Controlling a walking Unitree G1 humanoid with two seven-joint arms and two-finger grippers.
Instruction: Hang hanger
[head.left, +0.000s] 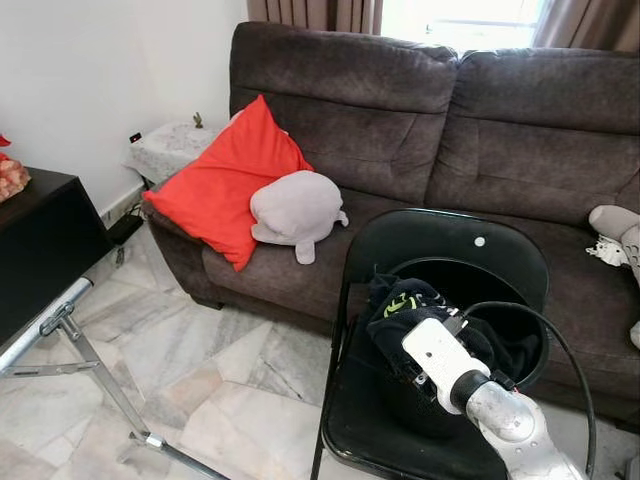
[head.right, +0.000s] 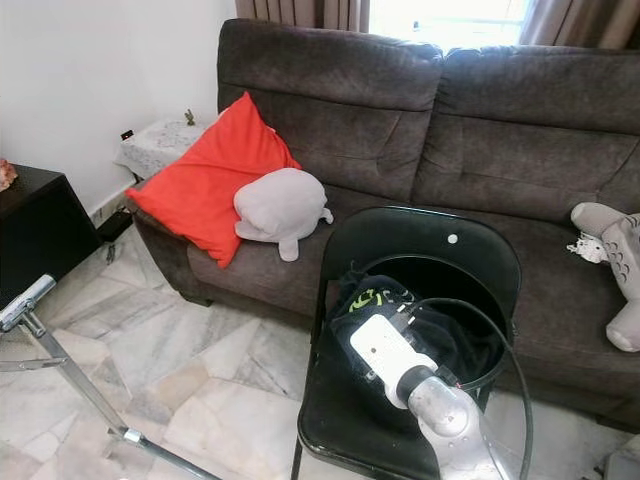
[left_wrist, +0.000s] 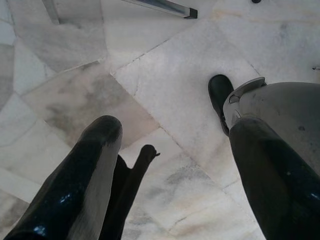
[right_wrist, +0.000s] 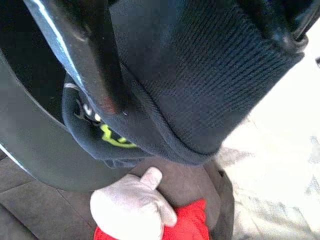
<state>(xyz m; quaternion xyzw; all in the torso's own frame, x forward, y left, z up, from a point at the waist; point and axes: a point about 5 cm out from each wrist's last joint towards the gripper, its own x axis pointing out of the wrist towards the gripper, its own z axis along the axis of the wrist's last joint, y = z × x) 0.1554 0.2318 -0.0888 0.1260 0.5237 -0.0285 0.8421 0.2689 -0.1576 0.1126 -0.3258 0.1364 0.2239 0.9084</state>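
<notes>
A black folding chair (head.left: 440, 300) stands on the marble floor (head.left: 200, 370) in front of a dark brown sofa (head.left: 420, 130), with a black basket (head.left: 520, 340) of dark clothing (head.left: 400, 305) on its seat. The right arm reaches over the basket from the near side; in the head views its white wrist housing covers the right hand (right_wrist: 165, 65), so they do not show how the fingers stand. The right wrist view adds the close look: a black finger (right_wrist: 95, 65) lies against a dark ribbed knit garment with yellow-green print, though whether the hand grips it cannot be told. A hanger cannot be made out among the clothing. Past the basket rim that view also catches the grey plush cushion (head.left: 297, 210) and red pillow (head.left: 225, 180) on the sofa. The left wrist view shows the left hand (left_wrist: 170, 165) hanging low over the floor, fingers spread apart, beside the robot's black foot (left_wrist: 220, 100). A metal rack leg (head.left: 90, 370) crosses the floor at the left.
</notes>
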